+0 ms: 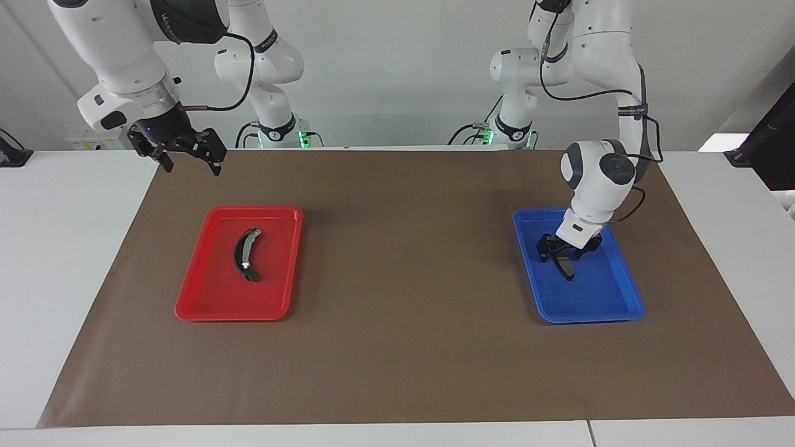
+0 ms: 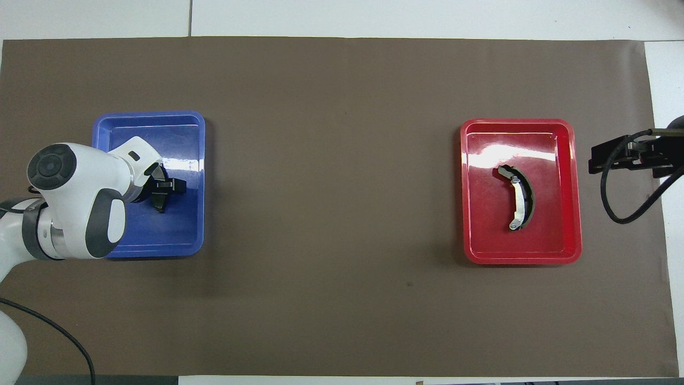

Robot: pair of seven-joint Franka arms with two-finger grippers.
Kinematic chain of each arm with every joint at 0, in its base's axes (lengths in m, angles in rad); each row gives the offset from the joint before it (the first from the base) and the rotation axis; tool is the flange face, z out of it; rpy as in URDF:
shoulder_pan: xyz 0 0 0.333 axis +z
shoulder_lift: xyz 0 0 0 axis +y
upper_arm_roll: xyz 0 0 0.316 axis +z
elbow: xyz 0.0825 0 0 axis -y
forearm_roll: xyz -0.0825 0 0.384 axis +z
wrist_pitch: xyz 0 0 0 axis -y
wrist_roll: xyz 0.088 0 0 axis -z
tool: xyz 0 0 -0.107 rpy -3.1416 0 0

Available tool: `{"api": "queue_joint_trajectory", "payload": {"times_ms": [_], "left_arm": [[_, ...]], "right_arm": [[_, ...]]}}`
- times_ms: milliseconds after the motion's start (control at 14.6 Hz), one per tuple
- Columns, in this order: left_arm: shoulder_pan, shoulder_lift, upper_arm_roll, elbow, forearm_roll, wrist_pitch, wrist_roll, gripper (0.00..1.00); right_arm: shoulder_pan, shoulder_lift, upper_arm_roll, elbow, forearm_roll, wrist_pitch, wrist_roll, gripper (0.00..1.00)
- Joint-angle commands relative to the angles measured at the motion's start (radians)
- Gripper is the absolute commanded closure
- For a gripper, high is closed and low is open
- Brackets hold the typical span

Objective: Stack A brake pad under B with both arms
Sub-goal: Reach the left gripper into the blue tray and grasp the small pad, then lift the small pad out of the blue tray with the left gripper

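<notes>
The small flat dark-grey brake pad (image 1: 566, 268) lies in the blue tray (image 1: 612, 304) at the left arm's end of the table. My left gripper (image 1: 568, 256) is down in that tray, open, its fingers on either side of the pad. From overhead the pad (image 2: 158, 199) shows partly under the left gripper (image 2: 164, 193). The longer curved black brake shoe B (image 1: 245, 254) with silvery ends lies alone in the red tray (image 1: 205, 298); it also shows overhead (image 2: 519, 204). My right gripper (image 1: 189, 162) is open and empty, raised over the mat's edge beside the red tray, and waits there.
Both trays, blue (image 2: 187, 240) and red (image 2: 481, 246), sit on a brown mat (image 1: 404, 279) covering most of the white table. A black cable (image 2: 614, 208) hangs by the right gripper (image 2: 592, 164).
</notes>
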State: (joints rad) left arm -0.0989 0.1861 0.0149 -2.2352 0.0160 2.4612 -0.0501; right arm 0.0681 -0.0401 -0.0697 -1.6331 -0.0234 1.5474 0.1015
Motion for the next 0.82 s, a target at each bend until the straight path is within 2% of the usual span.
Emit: {"api": "queue_joint_trajectory", "payload": {"times_ms": [0, 68, 137, 205, 342, 753], "left_arm": [[-0.002, -0.01, 0.005, -0.021, 0.001, 0.027, -0.001, 0.27], [-0.002, -0.01, 0.005, -0.021, 0.001, 0.021, 0.009, 0.54], [-0.002, -0.01, 0.007, -0.018, 0.001, 0.016, 0.03, 0.74], [-0.002, -0.013, 0.007, -0.017, 0.001, 0.016, 0.054, 0.83], [0.004, -0.03, 0.008, -0.009, 0.001, 0.013, 0.081, 0.9], [-0.007, -0.059, 0.005, 0.104, 0.001, -0.123, 0.078, 0.9]], "right_arm": [[-0.007, -0.014, 0.001, -0.014, 0.005, 0.011, -0.023, 0.0], [-0.007, -0.014, 0.001, -0.014, 0.005, 0.011, -0.023, 0.0], [-0.007, -0.014, 0.001, -0.014, 0.005, 0.011, -0.023, 0.0], [-0.007, -0.014, 0.001, -0.016, 0.005, 0.011, -0.023, 0.0], [-0.007, -0.014, 0.001, -0.016, 0.005, 0.011, -0.025, 0.0], [-0.007, -0.014, 0.002, -0.016, 0.005, 0.014, -0.025, 0.0]]}}
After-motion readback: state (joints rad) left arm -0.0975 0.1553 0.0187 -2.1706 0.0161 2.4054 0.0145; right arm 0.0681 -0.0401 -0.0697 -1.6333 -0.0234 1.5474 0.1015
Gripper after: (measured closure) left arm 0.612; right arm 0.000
